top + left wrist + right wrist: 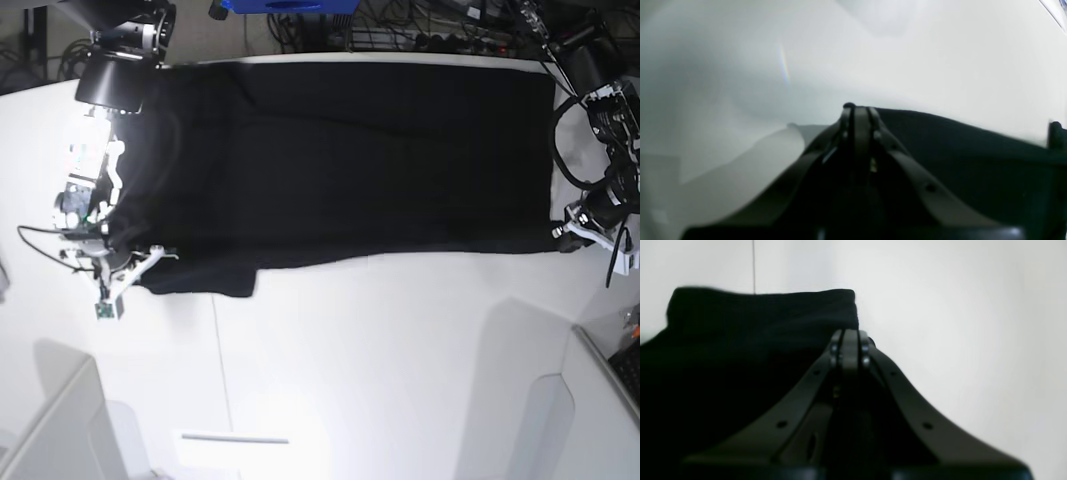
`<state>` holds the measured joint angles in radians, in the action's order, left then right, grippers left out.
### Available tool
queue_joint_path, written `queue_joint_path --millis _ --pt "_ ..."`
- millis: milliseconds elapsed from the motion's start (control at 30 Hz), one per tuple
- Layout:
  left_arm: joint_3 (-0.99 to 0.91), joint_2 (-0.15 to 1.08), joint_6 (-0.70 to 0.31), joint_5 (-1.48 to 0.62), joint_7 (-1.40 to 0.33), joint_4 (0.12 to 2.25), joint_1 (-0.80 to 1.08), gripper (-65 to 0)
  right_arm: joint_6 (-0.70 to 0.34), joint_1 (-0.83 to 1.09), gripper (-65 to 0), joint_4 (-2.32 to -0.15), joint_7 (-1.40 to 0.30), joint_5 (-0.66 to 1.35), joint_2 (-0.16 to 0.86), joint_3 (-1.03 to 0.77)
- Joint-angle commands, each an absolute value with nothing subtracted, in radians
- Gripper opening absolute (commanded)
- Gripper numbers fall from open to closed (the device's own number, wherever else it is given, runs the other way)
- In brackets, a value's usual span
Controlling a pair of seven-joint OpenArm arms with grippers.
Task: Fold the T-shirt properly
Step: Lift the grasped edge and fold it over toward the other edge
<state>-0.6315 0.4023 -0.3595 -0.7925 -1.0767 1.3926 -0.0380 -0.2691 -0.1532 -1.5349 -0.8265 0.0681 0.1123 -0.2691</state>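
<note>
Lying between right gripper (150, 252), left gripper (556, 231), T-shirt (340, 160)

Base overhead — blurry wrist views hug T-shirt (340, 160) edges.

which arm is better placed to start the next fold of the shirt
Neither clearly. The left gripper and right gripper are both shut at opposite near corners of the T-shirt.

A lab: white table (400, 340) (cables (400, 30) tangled behind).
</note>
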Motion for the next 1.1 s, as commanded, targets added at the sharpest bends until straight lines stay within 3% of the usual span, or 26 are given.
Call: queue_joint_path --millis 0,600,867,1067 --pt "-0.638 0.423 -0.363 -0.805 -1.066 1.409 -0.039 -65.0 -0.269 -0.170 -65.0 -1.567 -0.820 0.071 0.122 -0.272" --pt "-0.639 0.443 -0.364 -0.923 -1.061 1.411 0.051 -65.0 -0.269 0.015 -65.0 -1.776 -0.871 0.071 0.122 -0.274" --pt "-0.639 0.444 -0.364 -0.923 -1.063 1.526 0.117 -65.0 -0.269 0.099 -65.0 -1.888 -0.885 0.071 0.119 -0.275" --pt "-0.639 0.443 -0.364 -0.918 -1.064 1.527 0.127 -65.0 -0.271 0.143 -65.0 -1.911 -0.885 0.071 0.068 -0.348"
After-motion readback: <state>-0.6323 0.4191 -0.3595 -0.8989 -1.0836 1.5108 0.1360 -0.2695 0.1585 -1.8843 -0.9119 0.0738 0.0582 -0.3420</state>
